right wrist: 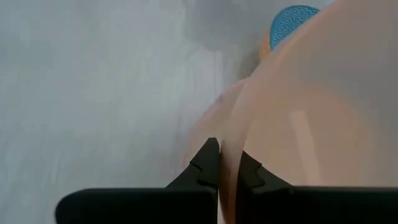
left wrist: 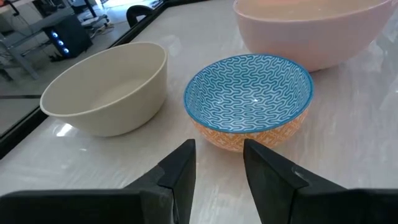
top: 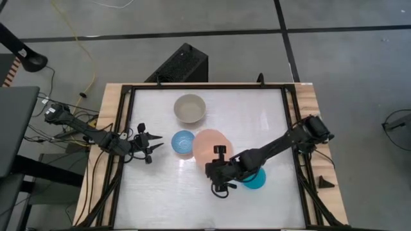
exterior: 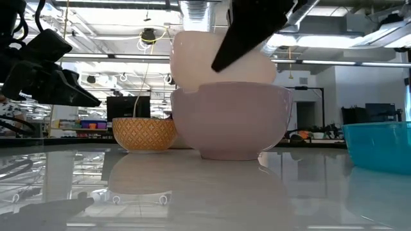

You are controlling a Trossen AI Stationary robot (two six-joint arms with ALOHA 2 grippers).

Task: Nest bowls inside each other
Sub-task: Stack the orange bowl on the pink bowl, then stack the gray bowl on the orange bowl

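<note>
My right gripper [right wrist: 225, 163] is shut on the salmon-orange bowl [top: 209, 144], which hangs right above the large pink bowl [exterior: 231, 122] at mid-table. In the low view the salmon bowl's [exterior: 215, 58] underside dips behind the large bowl's rim. The small blue-patterned bowl [left wrist: 249, 99] stands on its base just left of them, the grey-beige bowl [top: 190, 108] farther back, and the teal bowl [top: 257, 181] under my right arm. My left gripper [left wrist: 217, 165] stands open at the table's left, pointing at the patterned bowl and touching nothing. My right gripper pinches the salmon bowl's rim [right wrist: 229, 146] on its near side, one finger inside the bowl [right wrist: 252, 174] and one outside. The fingers slant down from the table's near right. The bowl stays mouth-up over the large bowl; whether the two touch I cannot tell.
The white tabletop has a black frame [top: 289, 128] and wooden side strips. Bare table lies along the near edge and the far right. A black box [top: 183, 64] sits on the floor beyond the far edge.
</note>
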